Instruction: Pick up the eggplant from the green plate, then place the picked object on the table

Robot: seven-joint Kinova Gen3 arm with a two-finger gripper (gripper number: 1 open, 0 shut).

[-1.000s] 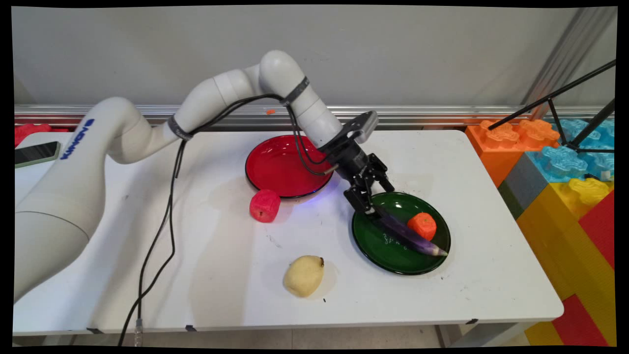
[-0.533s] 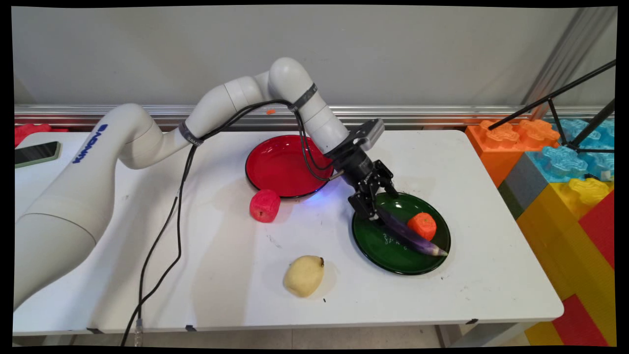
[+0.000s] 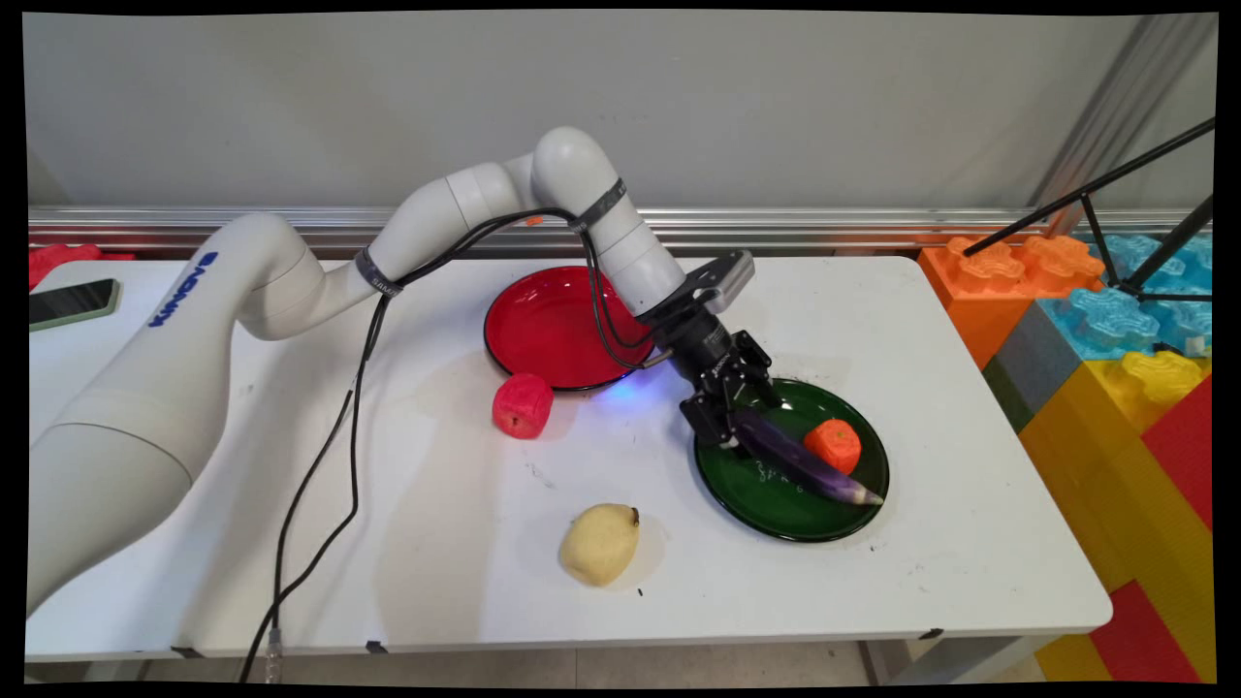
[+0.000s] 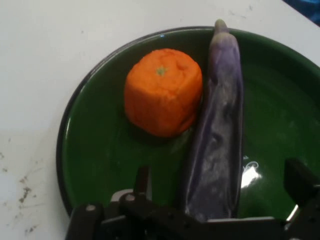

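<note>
A long purple eggplant (image 3: pixel 800 465) lies across the green plate (image 3: pixel 776 509), touching an orange fruit (image 3: pixel 835 444) that sits on the plate's far right. My gripper (image 3: pixel 735 433) is low over the plate's left rim, open, with one finger on each side of the eggplant's thick end. In the hand view the eggplant (image 4: pixel 217 150) runs up between the fingers (image 4: pixel 142 181) with a gap on both sides, and the orange fruit (image 4: pixel 162 92) rests against its left flank on the green plate (image 4: pixel 90 150).
A red plate (image 3: pixel 543 330) stands behind and left of the gripper. A red apple (image 3: pixel 523 405) lies at its front rim and a yellow pear (image 3: pixel 600 544) nearer the table's front edge. A phone (image 3: pixel 70 302) lies far left. Big toy blocks (image 3: pixel 1115 330) stand right of the table.
The gripper has come down and slid a little right, so its fingers now straddle the eggplant's thick end. The eggplant, orange fruit and plates have stayed put.
</note>
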